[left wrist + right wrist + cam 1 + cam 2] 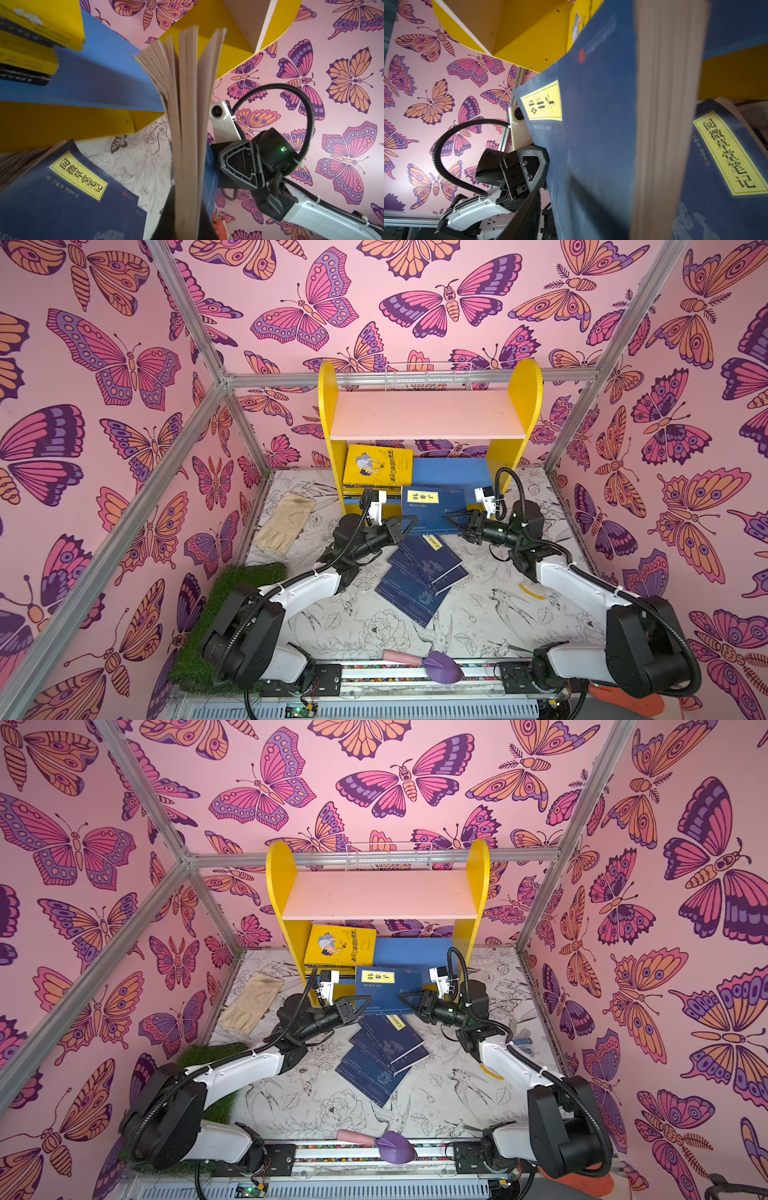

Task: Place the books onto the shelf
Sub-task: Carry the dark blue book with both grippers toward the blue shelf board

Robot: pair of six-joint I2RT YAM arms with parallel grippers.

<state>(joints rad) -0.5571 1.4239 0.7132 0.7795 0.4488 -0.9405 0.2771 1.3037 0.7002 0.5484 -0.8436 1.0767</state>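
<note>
A navy book with a yellow title label (432, 510) (380, 990) stands on edge in front of the shelf (428, 414). My left gripper (409, 523) (187, 224) is shut on its page edge (187, 124). The right gripper (453, 517) (591, 218) straddles the same book (602, 135). Its jaws are open, and the one finger (529, 207) that shows stands off the cover. A yellow book (378, 466) lies on a small stack on the shelf's blue lower board (453, 472). Several navy books (419, 576) (382, 1052) lie fanned out on the table below the grippers.
A beige glove (284, 522) lies left of the shelf and a patch of green turf (224, 614) sits by the left arm's base. A purple trowel with a pink handle (432, 664) rests at the front edge. A white wire basket (428, 375) hangs behind the shelf.
</note>
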